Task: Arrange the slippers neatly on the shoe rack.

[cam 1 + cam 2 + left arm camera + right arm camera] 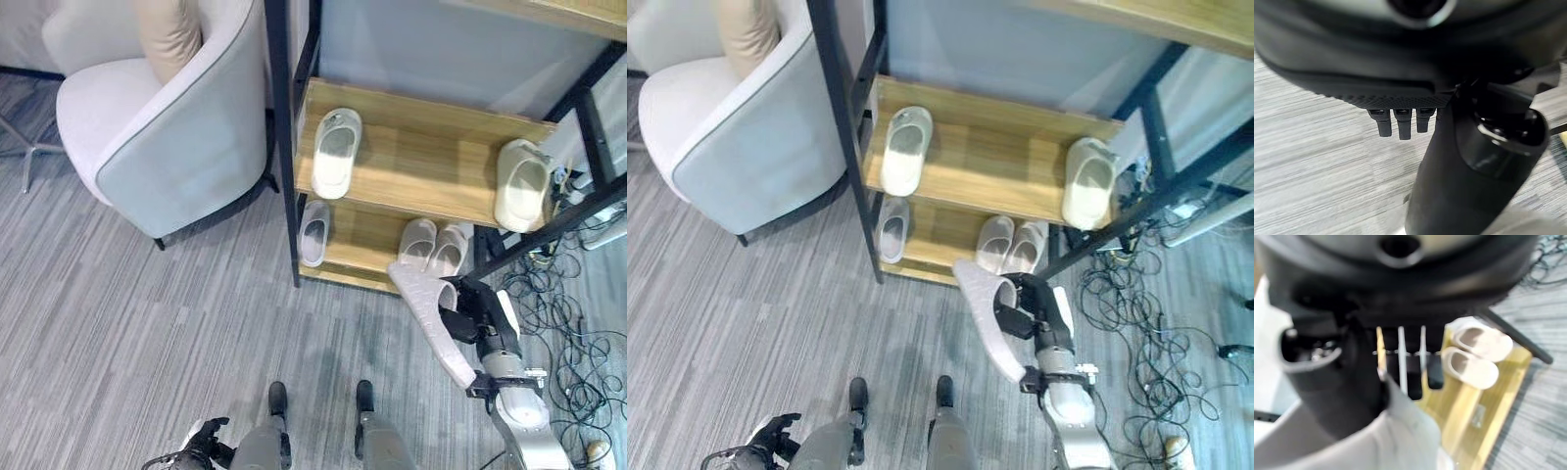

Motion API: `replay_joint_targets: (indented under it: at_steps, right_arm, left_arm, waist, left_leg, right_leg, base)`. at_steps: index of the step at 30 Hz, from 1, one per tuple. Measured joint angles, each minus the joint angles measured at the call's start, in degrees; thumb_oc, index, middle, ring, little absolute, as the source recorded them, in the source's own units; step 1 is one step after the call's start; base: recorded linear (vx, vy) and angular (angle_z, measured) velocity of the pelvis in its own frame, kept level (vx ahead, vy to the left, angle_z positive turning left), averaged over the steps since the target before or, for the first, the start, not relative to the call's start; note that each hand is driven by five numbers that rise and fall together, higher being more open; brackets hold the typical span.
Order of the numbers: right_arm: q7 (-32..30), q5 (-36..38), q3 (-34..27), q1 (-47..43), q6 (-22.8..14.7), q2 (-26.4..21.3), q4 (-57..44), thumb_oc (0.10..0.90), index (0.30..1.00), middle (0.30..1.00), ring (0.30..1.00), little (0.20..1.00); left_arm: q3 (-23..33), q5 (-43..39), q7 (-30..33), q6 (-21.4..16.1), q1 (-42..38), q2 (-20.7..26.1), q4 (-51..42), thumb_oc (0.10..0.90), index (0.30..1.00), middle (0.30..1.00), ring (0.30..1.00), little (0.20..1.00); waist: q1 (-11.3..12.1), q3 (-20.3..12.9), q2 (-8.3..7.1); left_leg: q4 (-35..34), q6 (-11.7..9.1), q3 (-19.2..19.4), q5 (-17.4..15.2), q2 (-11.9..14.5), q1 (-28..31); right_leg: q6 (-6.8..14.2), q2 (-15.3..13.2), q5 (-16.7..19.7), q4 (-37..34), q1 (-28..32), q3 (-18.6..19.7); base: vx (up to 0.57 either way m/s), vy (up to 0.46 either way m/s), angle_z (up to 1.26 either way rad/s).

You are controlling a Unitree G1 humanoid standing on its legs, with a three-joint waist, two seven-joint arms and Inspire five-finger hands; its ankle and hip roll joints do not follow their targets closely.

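My right hand (484,319) is shut on a grey-white slipper (428,315), held tilted with its sole up, just in front of the shoe rack's lower shelf (367,230). In the right wrist view that slipper is a pale blur close to the fingers (1400,369). A pair of slippers (432,246) lies side by side on the lower shelf, and a single one (313,233) rests at its left end. The upper shelf (421,162) carries one slipper (336,152) at the left and another (519,183) at the right edge. Low at my left side hangs my left hand (201,443), open and holding nothing.
A pale armchair (167,117) with a beige cushion stands left of the rack, close to its black post (281,127). Tangled cables (558,323) lie on the floor right of the rack. Grey striped carpet (147,333) spreads out in front.
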Motion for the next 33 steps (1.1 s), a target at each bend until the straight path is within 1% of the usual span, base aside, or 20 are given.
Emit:
replay_joint_targets:
  at_steps: [5,6,7,9,10,12,13,14,17,18,20,21,22,24,25,26,29,31,32,33]
  right_arm:
    - [-0.1,0.0,-0.1,1.3,0.4,-0.3,1.0,0.4,0.3,0.3,0.3,0.3]
    - [-0.1,0.0,-0.1,1.4,0.4,-1.0,1.7,0.4,0.3,0.3,0.3,0.3]
    - [0.0,0.0,0.0,1.0,0.4,-1.3,2.4,0.4,0.3,0.3,0.3,0.3]
    - [-0.1,0.3,0.0,0.3,0.3,-3.1,2.5,0.4,0.3,0.3,0.3,0.3]
    - [-0.2,0.6,-0.2,-0.5,0.3,-4.3,2.6,0.4,0.3,0.3,0.3,0.3]
    - [-0.3,0.8,-0.2,-1.5,0.3,-5.5,2.6,0.4,0.3,0.3,0.3,0.3]
    - [-0.7,1.1,-0.3,-2.6,0.1,-5.2,2.6,0.4,0.3,0.3,0.3,0.3]
    - [-1.1,1.2,-0.4,-2.8,0.1,-5.2,2.6,0.4,0.3,0.3,0.3,0.3]
    - [-2.7,1.9,-1.1,-4.6,0.2,-4.1,3.0,0.4,0.3,0.3,0.3,0.3]
    - [-3.4,1.9,-1.3,-5.7,0.2,-2.6,3.2,0.4,0.3,0.3,0.3,0.3]
    - [-2.8,1.9,0.9,-7.7,0.2,-2.3,1.8,0.4,0.3,0.3,0.3,0.3]
    - [-2.6,1.9,2.4,-7.6,0.1,-1.5,-0.9,0.4,0.3,0.3,0.3,0.3]
    - [-2.6,1.9,2.4,-7.3,0.1,-1.3,-1.7,0.4,0.3,0.3,0.3,0.3]
    - [-2.5,2.0,2.5,-6.8,0.1,-0.9,-1.6,0.4,0.3,0.3,0.3,0.3]
    - [-2.5,2.2,2.6,-6.0,0.2,-0.5,-1.1,0.4,0.3,0.3,0.3,0.3]
    - [-2.5,2.2,3.2,-6.1,0.2,-0.3,0.0,0.4,0.3,0.3,0.3,0.3]
    - [-2.1,2.4,5.2,-8.3,0.4,0.5,1.5,0.4,0.3,0.3,0.3,0.3]
    - [-2.0,2.4,5.5,-9.8,0.4,0.5,2.5,0.4,0.3,0.3,0.3,0.3]
    - [-2.0,2.3,5.6,-10.4,0.1,0.6,3.4,0.4,0.3,0.3,0.3,0.3]
    - [-2.2,2.3,5.6,-10.7,0.2,0.5,4.1,0.4,0.3,0.3,0.3,0.3]
  left_arm:
    - [-0.3,0.1,0.1,-0.1,0.1,-0.3,-1.3,0.8,0.9,0.9,0.9,0.9]
    - [-0.8,0.1,0.1,-0.1,-0.1,-0.3,-2.0,0.8,0.9,0.9,0.9,0.9]
    - [-0.5,0.1,0.2,-0.1,0.0,-0.4,-2.0,0.8,0.9,0.9,0.9,0.9]
    - [-0.9,1.7,0.2,-0.3,-0.2,-0.9,-2.9,0.8,0.9,0.9,0.9,0.9]
    - [-1.1,2.4,0.2,-0.5,-0.4,-1.3,-3.2,0.8,0.9,0.9,0.9,0.9]
    - [-0.8,3.3,0.1,-0.4,-0.4,-1.6,-3.0,0.8,0.9,0.9,0.9,0.9]
    - [-0.5,3.3,0.2,-0.5,0.5,-2.3,-2.4,0.8,0.9,0.9,0.9,0.9]
    - [0.0,3.2,0.2,-0.6,0.6,-2.5,-2.4,0.8,0.9,0.9,0.9,0.9]
    - [0.0,3.3,0.2,-0.8,0.0,-3.5,-1.1,0.8,0.9,0.9,0.9,0.9]
    - [-0.1,3.3,0.1,-0.8,0.2,-3.6,-0.5,0.8,0.9,0.9,0.9,0.9]
    - [-0.1,4.3,-0.8,-0.1,1.9,-4.6,0.3,0.8,0.9,0.9,0.9,0.9]
    - [0.1,5.0,-1.2,1.2,2.7,-4.8,2.3,0.8,0.9,0.9,0.9,0.9]
    - [0.0,5.6,-1.3,1.3,2.6,-4.7,2.8,0.8,0.9,0.9,0.9,0.9]
    - [-2.3,6.7,-0.9,1.3,2.6,-3.5,1.1,0.8,0.9,0.9,0.9,0.9]
    - [-3.5,6.8,-0.8,1.0,1.4,-2.0,-2.0,0.8,0.9,0.9,0.9,0.9]
    - [-4.3,6.8,-0.5,1.0,0.5,-1.5,-3.4,0.8,0.9,0.9,0.9,0.9]
    - [-6.6,7.8,0.9,0.5,-4.0,1.6,-4.7,0.8,0.9,0.9,0.9,0.9]
    - [-5.8,7.8,1.8,0.2,-6.0,2.3,-5.4,0.8,0.9,0.9,0.9,0.9]
    - [-5.6,7.8,2.2,-0.5,-6.4,2.4,-5.5,0.8,0.9,0.9,0.9,0.9]
    - [-5.5,7.9,2.3,-0.5,-6.8,2.2,-5.4,0.8,0.9,0.9,0.9,0.9]
  waist:
    - [-0.9,0.9,2.16]
    - [-1.0,1.2,2.85]
    - [-0.9,1.5,3.38]
    - [-0.9,2.5,5.23]
    - [-1.3,3.2,6.27]
    - [-0.6,4.0,7.86]
    - [0.4,4.3,8.91]
    - [0.6,4.4,8.69]
    - [0.8,5.2,7.53]
    - [1.3,5.4,7.16]
    - [4.2,5.4,7.18]
    - [3.5,5.2,7.02]
    - [3.4,5.3,6.68]
    - [3.3,5.8,5.57]
    - [3.0,5.8,4.18]
    - [3.0,5.8,3.39]
    - [2.7,6.2,2.23]
    - [1.9,6.3,2.15]
    - [2.0,6.6,2.47]
    - [1.5,6.6,2.29]
  left_leg:
    - [0.3,-1.4,-3.8,1.4,1.6,-1.7]
    - [0.5,-2.4,-4.9,2.0,2.3,-2.6]
    - [0.5,-2.5,-5.4,2.0,2.8,-2.9]
    - [1.5,-4.4,-7.5,2.5,3.9,-5.1]
    - [2.4,-5.9,-8.4,2.2,4.6,-6.4]
    - [3.2,-6.3,-8.9,1.5,5.6,-7.4]
    - [3.2,-5.4,-8.1,-2.7,6.6,-7.6]
    - [3.5,-5.1,-7.5,-3.9,6.5,-8.0]
    - [2.3,-6.6,-6.1,-2.9,2.4,-11.2]
    - [-0.2,-6.6,-5.5,-2.8,1.5,-11.8]
    - [-3.9,-6.1,-4.5,-2.5,2.8,-10.8]
    - [-0.6,-5.3,-4.2,-2.6,3.0,-9.2]
    - [-1.4,-4.1,-4.0,-0.9,2.6,-8.4]
    - [0.3,-0.5,0.1,3.5,2.1,-7.7]
    - [1.0,0.9,1.3,2.4,0.4,-6.9]
    - [0.9,1.4,2.2,2.0,-0.2,-6.2]
    - [0.8,2.2,5.1,0.7,-0.2,-4.3]
    - [0.9,2.2,6.2,0.5,-0.2,-2.8]
    - [2.3,2.8,6.5,-2.0,0.7,-1.8]
    - [3.3,2.5,6.5,-2.3,0.7,-1.7]
  right_leg:
    - [-1.9,2.6,0.0,-1.3,0.8,-1.2]
    - [-3.3,3.4,-0.2,-1.4,0.6,-2.2]
    - [-3.7,3.9,-0.2,-1.1,0.5,-2.7]
    - [-5.4,5.5,-1.0,0.3,-0.8,-3.7]
    - [-7.0,6.2,-2.1,1.6,-1.6,-4.0]
    - [-8.4,7.3,-2.9,3.1,-2.0,-5.0]
    - [-9.7,7.5,-4.4,5.0,-2.3,-6.5]
    - [-10.2,6.7,-4.9,4.5,-2.3,-7.7]
    - [-10.7,4.6,-4.8,0.2,-0.2,-7.7]
    - [-9.7,4.7,-3.5,-2.8,1.5,-7.4]
    - [-9.2,7.1,-2.9,-4.5,2.1,-2.8]
    - [-8.7,7.4,-3.3,-4.8,3.1,-1.2]
    - [-8.3,7.2,-3.7,-4.2,3.0,0.0]
    - [-6.1,5.9,-5.1,-1.3,2.6,1.9]
    - [-4.7,4.0,-6.2,0.5,2.3,2.3]
    - [-4.0,3.3,-6.7,1.9,1.8,2.6]
    - [-2.2,2.4,-7.5,7.5,-2.1,2.7]
    - [-1.5,0.6,-6.9,5.3,-2.8,0.7]
    - [-0.9,-0.5,-6.2,4.3,-4.0,-1.9]
    - [-0.1,-1.2,-4.9,2.8,-4.2,-1.9]
  base:
    - [0.0,-0.201,0.26]
    - [-0.04,-0.239,0.28]
    - [-0.04,-0.363,0.43]
    - [0.02,-0.197,0.43]
    - [0.04,-0.076,0.43]
    - [0.09,-0.031,0.4]
    - [0.17,0.067,0.52]
    - [0.22,0.114,0.76]
    - [0.31,0.155,0.71]
    - [0.26,0.199,-0.03]
    - [0.32,0.244,-0.88]
    - [0.3,0.244,-1.02]
    - [0.28,0.22,-0.86]
    - [0.2,0.131,-0.55]
    - [0.15,0.095,-0.34]
    - [0.13,0.082,-0.26]
    - [0.14,-0.004,-0.55]
    - [0.15,-0.084,-0.58]
    - [0.07,-0.062,-0.52]
    - [0.08,-0.097,-0.38]
